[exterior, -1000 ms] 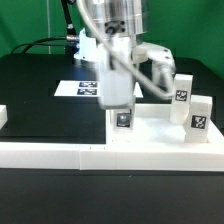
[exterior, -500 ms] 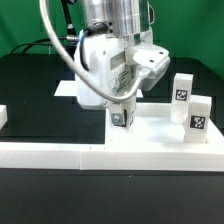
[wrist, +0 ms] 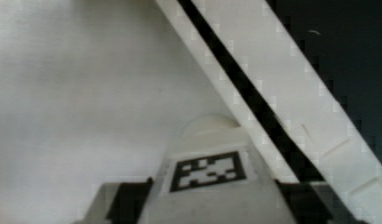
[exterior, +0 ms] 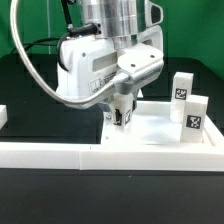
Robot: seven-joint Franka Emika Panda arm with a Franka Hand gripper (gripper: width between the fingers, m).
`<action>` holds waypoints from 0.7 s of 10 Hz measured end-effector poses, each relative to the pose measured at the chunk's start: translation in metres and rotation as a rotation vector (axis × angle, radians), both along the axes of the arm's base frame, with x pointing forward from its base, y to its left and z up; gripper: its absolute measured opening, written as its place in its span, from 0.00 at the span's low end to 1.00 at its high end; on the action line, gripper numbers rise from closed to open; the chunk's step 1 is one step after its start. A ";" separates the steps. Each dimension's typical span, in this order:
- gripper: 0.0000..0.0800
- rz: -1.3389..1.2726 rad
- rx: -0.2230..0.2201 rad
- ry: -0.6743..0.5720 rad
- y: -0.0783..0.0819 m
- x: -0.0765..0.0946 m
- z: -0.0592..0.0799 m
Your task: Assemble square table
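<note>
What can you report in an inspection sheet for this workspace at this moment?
Surface: black table, bare at the exterior view's left.
Job's things: white square slab lies flat; one tagged leg block stands on it under the tool; two more leg blocks and stand at the exterior view's right.
Clutter: long low white rail along the front; a small white piece at the exterior view's left edge.
Grippers: tool is down at the leg block, fingers on both sides; contact cannot be confirmed.
Cables: a pale cable arcs from the arm; dark cables behind.
Surroundings: green backdrop.
</note>
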State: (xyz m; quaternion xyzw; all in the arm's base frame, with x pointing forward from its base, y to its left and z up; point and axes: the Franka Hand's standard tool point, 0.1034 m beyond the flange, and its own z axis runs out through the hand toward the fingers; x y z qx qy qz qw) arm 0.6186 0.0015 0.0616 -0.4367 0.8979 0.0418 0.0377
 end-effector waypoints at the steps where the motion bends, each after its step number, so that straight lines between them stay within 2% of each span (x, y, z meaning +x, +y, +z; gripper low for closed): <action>1: 0.39 0.009 0.000 0.000 0.000 0.000 -0.001; 3: 0.72 0.014 -0.001 0.001 0.001 -0.001 -0.002; 4: 0.79 0.014 -0.001 0.001 0.001 -0.001 -0.002; 6: 0.81 0.022 0.000 -0.002 0.001 0.000 -0.001; 7: 0.81 0.047 0.017 -0.023 0.006 0.000 0.013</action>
